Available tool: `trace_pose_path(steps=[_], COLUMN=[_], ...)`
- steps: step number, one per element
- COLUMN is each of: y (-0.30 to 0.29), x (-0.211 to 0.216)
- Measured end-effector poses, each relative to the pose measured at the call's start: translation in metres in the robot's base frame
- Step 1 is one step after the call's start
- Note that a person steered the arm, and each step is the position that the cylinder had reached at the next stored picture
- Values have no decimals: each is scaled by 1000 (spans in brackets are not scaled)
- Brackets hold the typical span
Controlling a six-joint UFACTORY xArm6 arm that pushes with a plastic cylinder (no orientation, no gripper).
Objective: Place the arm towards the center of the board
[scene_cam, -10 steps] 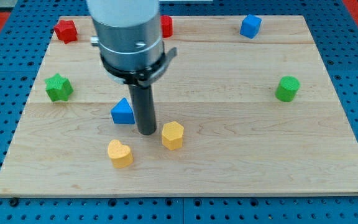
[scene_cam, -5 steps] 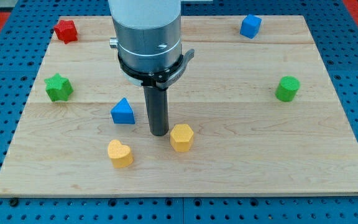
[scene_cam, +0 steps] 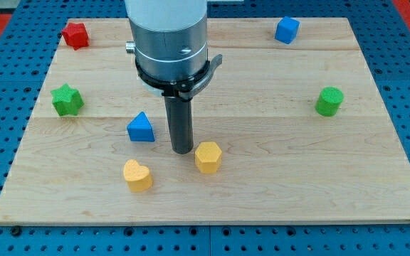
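My tip (scene_cam: 183, 151) rests on the wooden board (scene_cam: 276, 163), a little left of and below the board's middle. A yellow hexagon block (scene_cam: 208, 157) sits just right of the tip, close to it or touching. A blue triangle block (scene_cam: 141, 127) lies to the tip's left, apart from it. A yellow heart block (scene_cam: 137, 176) lies below and left of the tip.
A green star block (scene_cam: 67, 99) is at the left side, a red block (scene_cam: 75, 35) at the top left, a blue cube (scene_cam: 287, 30) at the top right and a green cylinder (scene_cam: 329, 101) at the right. The arm's body hides part of the board's top.
Over the last second my tip moved right, and the yellow hexagon block shifted right with it. In the last half second nothing has visibly moved.
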State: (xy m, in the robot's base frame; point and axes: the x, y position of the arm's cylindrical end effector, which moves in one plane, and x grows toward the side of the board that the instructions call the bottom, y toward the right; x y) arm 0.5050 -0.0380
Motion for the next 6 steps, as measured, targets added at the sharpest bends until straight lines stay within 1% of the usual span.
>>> trace_pose_path(steps=[6], y=[0], x=[-8])
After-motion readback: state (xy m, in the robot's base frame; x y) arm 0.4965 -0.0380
